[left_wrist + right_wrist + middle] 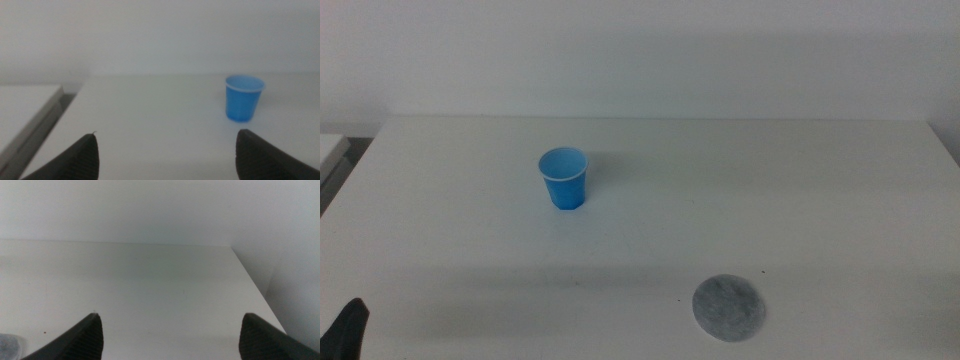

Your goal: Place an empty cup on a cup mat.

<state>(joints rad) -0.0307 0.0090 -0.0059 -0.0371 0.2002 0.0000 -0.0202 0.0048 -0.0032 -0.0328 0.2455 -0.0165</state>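
Note:
The blue cup point(563, 178) stands upright and empty on the white table, left of centre and toward the back. The grey speckled cup mat point(728, 307) lies flat near the front edge, right of centre, well apart from the cup. My left gripper point(348, 330) shows only as a dark tip at the bottom left corner of the middle view. In the left wrist view the left gripper point(167, 152) is open and empty, with the cup point(243, 97) ahead of it and off toward one jaw. My right gripper point(170, 335) is open and empty; an edge of the mat point(10, 346) shows beside one jaw.
The white table point(770, 180) ends at a pale wall at the back. A second white surface point(22, 112) stands beside the table's left edge across a narrow gap. The table's right edge point(255, 287) shows in the right wrist view.

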